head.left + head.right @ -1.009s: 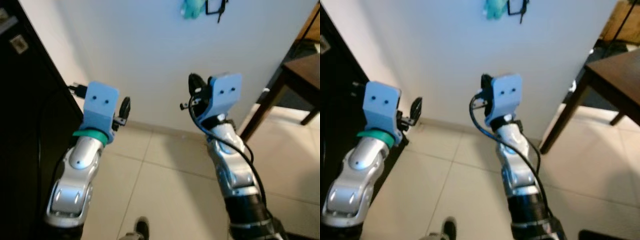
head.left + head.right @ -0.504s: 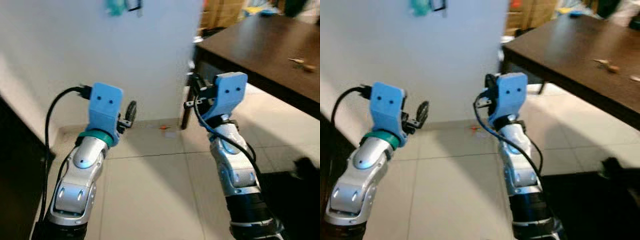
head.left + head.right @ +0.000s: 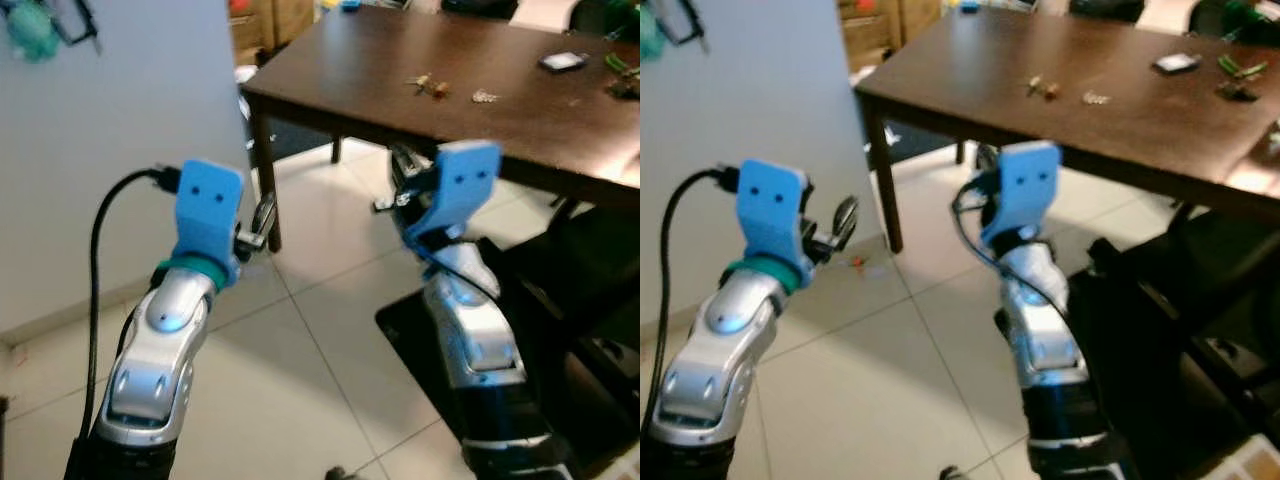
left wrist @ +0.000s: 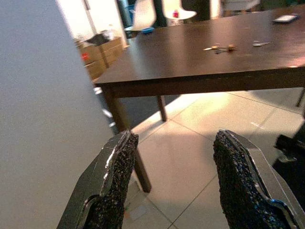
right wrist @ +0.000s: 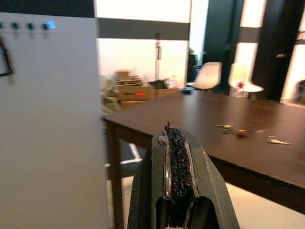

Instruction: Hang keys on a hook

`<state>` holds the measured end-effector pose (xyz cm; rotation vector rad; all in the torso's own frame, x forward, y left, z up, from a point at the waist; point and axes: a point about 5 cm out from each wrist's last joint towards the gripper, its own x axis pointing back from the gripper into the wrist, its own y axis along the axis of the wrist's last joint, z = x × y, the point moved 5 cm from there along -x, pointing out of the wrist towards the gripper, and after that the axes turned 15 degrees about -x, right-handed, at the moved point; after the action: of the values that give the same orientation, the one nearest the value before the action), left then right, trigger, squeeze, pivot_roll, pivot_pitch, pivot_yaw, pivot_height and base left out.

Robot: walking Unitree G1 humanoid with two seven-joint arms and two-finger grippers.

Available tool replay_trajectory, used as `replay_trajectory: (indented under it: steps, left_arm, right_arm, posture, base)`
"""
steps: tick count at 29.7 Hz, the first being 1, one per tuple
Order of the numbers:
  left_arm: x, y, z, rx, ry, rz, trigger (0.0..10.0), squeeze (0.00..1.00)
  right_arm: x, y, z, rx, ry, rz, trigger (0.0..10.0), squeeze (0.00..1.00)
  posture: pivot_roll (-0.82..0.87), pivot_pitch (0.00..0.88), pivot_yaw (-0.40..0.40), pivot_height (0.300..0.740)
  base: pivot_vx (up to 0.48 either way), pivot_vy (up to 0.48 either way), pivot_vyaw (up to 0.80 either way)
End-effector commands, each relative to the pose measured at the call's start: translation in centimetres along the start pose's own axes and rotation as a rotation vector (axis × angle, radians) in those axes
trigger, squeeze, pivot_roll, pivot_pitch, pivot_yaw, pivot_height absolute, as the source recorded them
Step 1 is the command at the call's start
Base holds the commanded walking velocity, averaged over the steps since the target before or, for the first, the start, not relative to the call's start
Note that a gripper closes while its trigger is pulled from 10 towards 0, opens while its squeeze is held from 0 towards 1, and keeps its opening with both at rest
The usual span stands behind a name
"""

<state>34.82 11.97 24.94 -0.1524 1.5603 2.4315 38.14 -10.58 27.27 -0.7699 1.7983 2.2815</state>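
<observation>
Through my head cameras I am looking down over both raised arms at a tiled floor, with a white wall on my left and a dark wooden table stretching off to the far right. On that table, far from me, the keys are lying in a small cluster, well apart from either gripper. My left gripper is hanging in the air near the table leg, and my right gripper is pointing toward the table's near edge. In the left wrist view, my left fingers are standing wide apart with nothing between them, the keys showing on the tabletop beyond. In the right wrist view, my right fingers are pressing flat together, empty, with hooks high on the wall. Judging from this, nothing is done yet: reaching, picking up and hanging all remain.
</observation>
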Motion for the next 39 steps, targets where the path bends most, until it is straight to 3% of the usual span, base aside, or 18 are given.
replay_trajectory:
  steps: [1, 6, 14, 39]
  left_arm:
    - [0.18, -0.56, -0.03, -0.012, 0.000, 0.020, 10.0, 0.00]
    - [0.17, -0.61, 0.04, -0.017, 0.004, 0.018, 10.0, 0.00]
    - [0.08, -0.79, -0.02, -0.036, 0.005, 0.023, 10.0, 0.00]
    - [0.11, -0.74, -0.14, -0.042, 0.001, 0.020, 10.0, 0.00]
  right_arm:
    - [0.18, -0.52, 0.48, -0.014, 0.010, 0.015, 10.0, 0.00]
    - [0.17, -0.51, 0.47, -0.015, 0.009, 0.015, 10.0, 0.00]
    - [0.20, -0.54, 0.40, -0.013, 0.003, 0.014, 10.0, 0.00]
    - [0.28, -0.62, 0.56, 0.011, 0.009, 0.014, 10.0, 0.00]
  posture:
    - [-0.04, 0.079, 0.117, 0.740]
    - [-0.04, 0.080, 0.118, 0.740]
    - [-0.04, 0.080, 0.118, 0.740]
    - [-0.04, 0.091, 0.120, 0.740]
  base:
    - [0.000, 0.000, -0.80]
    - [0.000, 0.000, -0.80]
    - [0.480, 0.000, -0.80]
    - [0.480, 0.000, -0.03]
